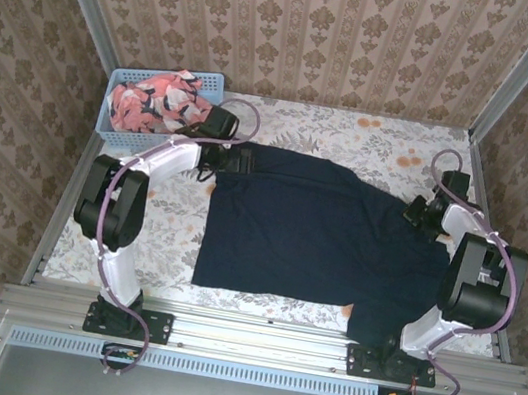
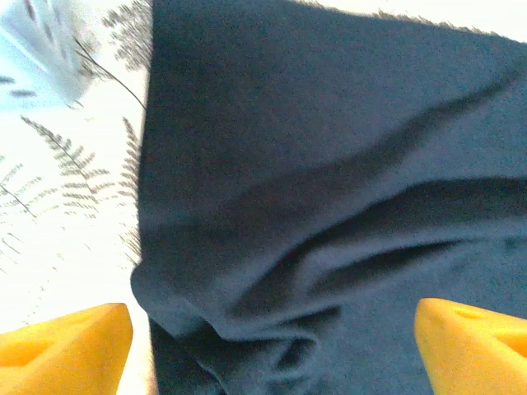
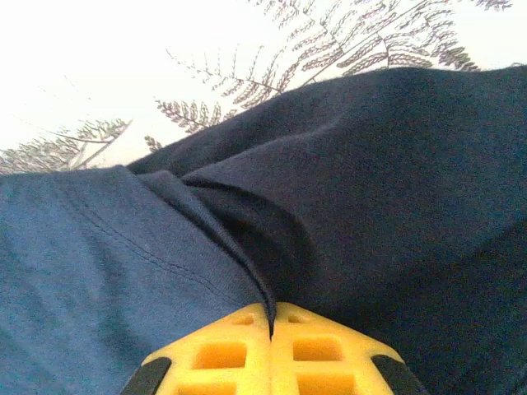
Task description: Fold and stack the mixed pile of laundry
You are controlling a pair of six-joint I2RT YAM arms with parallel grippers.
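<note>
The right tool (image 3: 272,317) is pinched shut on a fold of the navy shirt (image 1: 319,232), spread on the table (image 1: 356,132) before it. The left tool (image 2: 276,346) gapes wide over the shirt's edge, gripping nothing. Pulling one-sided could bunch the cloth; the thin pinch may slip.

My right gripper (image 3: 272,311) pinches a fold of the navy shirt (image 3: 395,164) — my left gripper (image 2: 273,329) hangs spread wide.
</note>
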